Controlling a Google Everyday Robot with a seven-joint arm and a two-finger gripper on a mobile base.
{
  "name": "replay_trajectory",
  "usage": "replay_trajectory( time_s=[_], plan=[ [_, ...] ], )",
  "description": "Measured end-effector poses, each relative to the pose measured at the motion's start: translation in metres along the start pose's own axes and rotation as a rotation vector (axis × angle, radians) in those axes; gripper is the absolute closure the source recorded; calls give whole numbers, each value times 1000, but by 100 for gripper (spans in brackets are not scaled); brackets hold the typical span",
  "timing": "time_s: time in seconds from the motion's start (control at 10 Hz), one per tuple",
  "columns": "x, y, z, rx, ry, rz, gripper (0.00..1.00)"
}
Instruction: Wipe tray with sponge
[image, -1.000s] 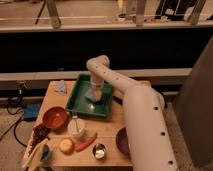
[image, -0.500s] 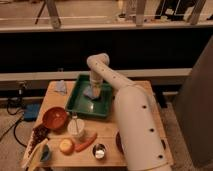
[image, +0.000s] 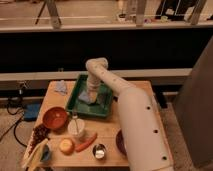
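Note:
A green tray (image: 75, 100) sits at the back middle of the wooden table (image: 112, 135). My white arm reaches from the lower right over the tray, and my gripper (image: 90, 95) is down inside it, near its left-middle. A pale blue sponge (image: 84, 99) is held in the gripper at the tray floor; the gripper appears to press it down.
A blue cloth (image: 60, 87) lies left of the tray. In front are an orange bowl (image: 55, 118), a white cup (image: 77, 128), a carrot (image: 86, 142), an apple (image: 66, 146), a small metal cup (image: 99, 150) and a dark bowl (image: 120, 142). Snacks (image: 37, 145) lie at the front left.
The gripper has shifted slightly left and toward the front within the tray, with the sponge held in it.

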Motion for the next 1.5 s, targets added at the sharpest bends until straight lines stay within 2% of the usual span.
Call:
replay_trajectory(
  time_s=[0.3, 0.4, 0.5, 0.9, 1.2, 1.5],
  plan=[
    [-21, 27, -14, -6, -7, -66, 100],
    [-22, 33, -15, -7, -3, -76, 100],
    [-18, 37, -16, -8, 2, -71, 100],
    [32, 43, -32, 21, 33, -9, 100],
    [56, 20, -37, 56, 34, 30, 100],
    [55, -16, -17, 63, 22, 15, 100]
  ],
)
